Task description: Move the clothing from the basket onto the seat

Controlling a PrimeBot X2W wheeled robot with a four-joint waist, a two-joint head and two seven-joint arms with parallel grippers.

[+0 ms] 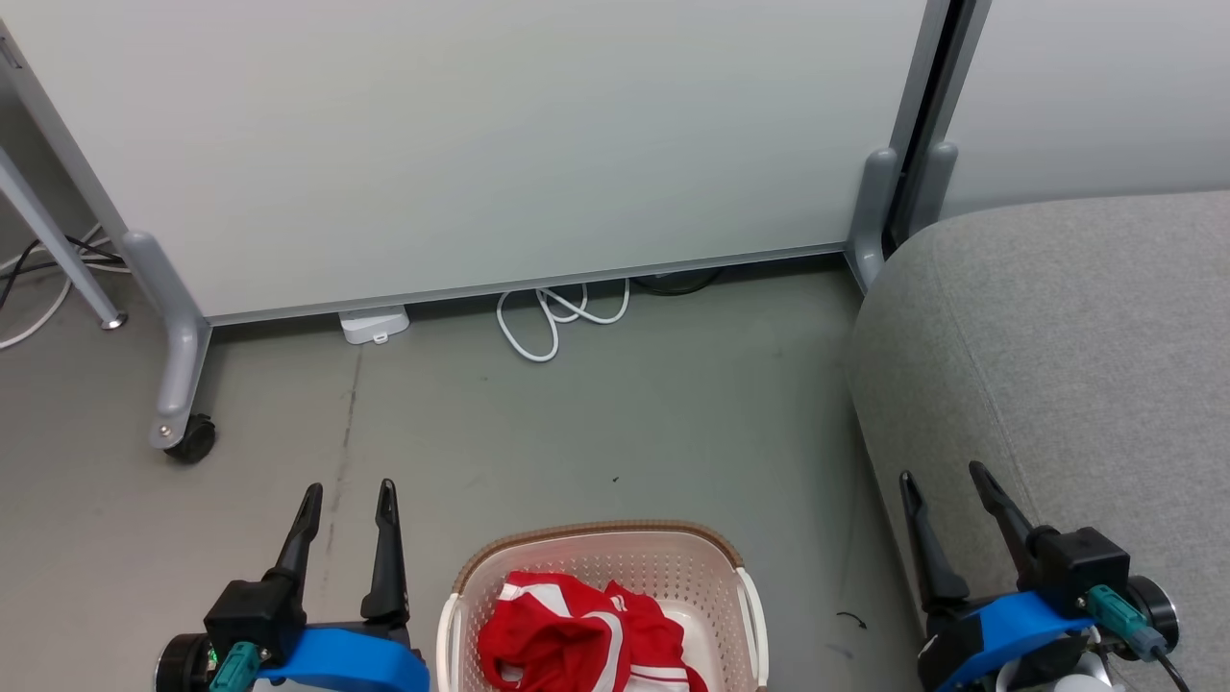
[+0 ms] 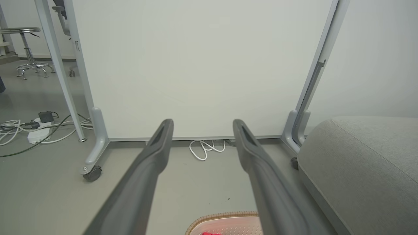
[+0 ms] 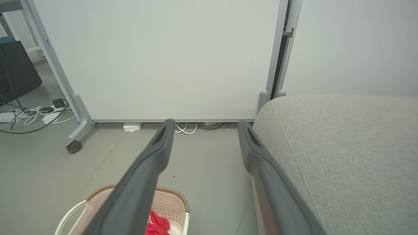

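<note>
Head view: red white-striped clothing (image 1: 586,634) is heaped in the cream perforated basket (image 1: 596,531) — nearer the left gripper (image 1: 349,485) than the right gripper (image 1: 940,471); both are held spread, empty.

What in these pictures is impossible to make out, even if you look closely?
Clothing, head view: a crumpled red-and-white heap cut by the bottom edge; number of pieces unclear.
Basket, head view: its near part lies below the bottom edge.
Seat, every view: runs off the right edge; full size unknown.
White box under the panel, head view: too small to identify.
</note>
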